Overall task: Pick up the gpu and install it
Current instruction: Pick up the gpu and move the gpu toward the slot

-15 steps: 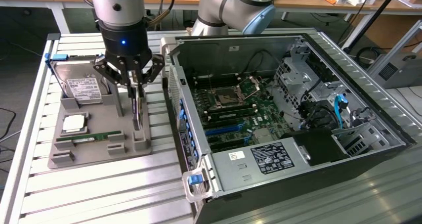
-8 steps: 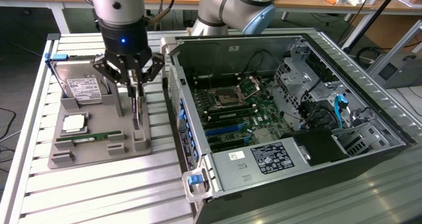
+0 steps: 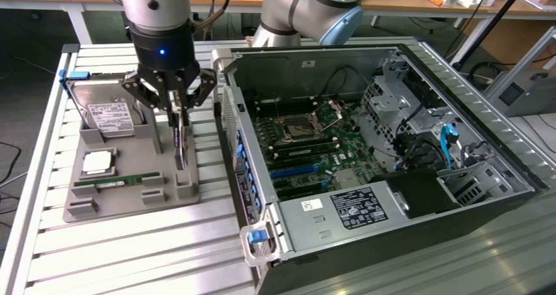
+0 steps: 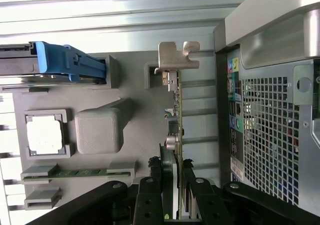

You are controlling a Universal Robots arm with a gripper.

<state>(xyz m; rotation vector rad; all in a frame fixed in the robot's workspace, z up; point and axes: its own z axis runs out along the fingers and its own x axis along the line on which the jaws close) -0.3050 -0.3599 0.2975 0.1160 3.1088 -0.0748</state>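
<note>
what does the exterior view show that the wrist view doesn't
Exterior view adds: the inside of the open black computer case, with its green motherboard and silver labelled power supply. Wrist view adds: the case's perforated metal rear grille beside coloured ports. Both share: the thin dark gpu card held upright above the grey holder tray, the black gripper at its top edge, and the narrow green memory stick.

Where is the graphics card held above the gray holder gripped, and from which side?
From straight above, by the flat faces along the top edge: the graphics card hangs on edge above the gray holder, metal bracket at one end.
</note>
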